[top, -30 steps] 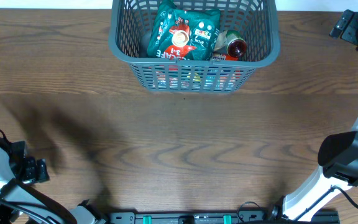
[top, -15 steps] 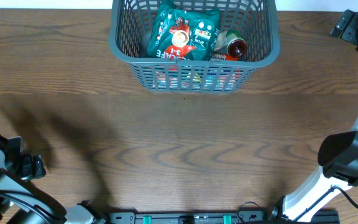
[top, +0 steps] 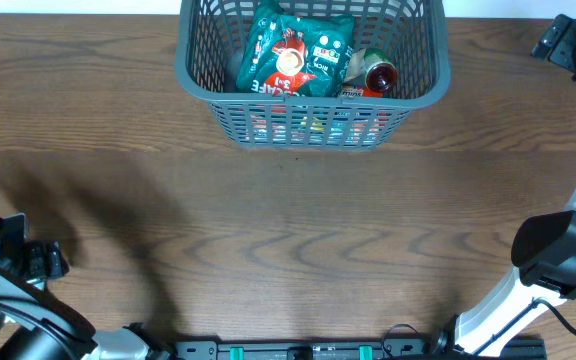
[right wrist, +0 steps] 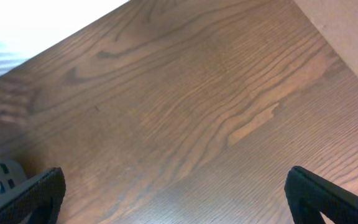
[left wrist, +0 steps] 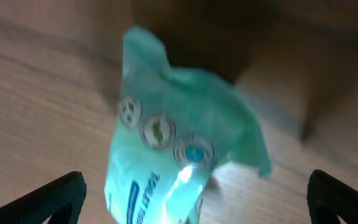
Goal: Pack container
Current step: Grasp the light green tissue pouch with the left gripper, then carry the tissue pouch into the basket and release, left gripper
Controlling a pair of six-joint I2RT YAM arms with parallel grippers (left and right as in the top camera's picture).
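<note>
Left hand (left wrist: 194,177): fingers spread wide, clamping nothing. A pale green pouch (left wrist: 166,155) sits between them, blurred; contact cannot be confirmed. It is judged soft, light and slick-filmed: grip across the flat body, not the loose top corner.

Container (top: 268,125): stands at the far centre of the worktop (top: 308,220), well apart from both hands, holding green packets (top: 298,50) and a red-lidded can (top: 378,75). It is judged stiff and fairly light. The lattice walls may flex, so take hold at the thick rim.

Right hand (right wrist: 176,171): fingers spread, empty, near the far right corner.
</note>
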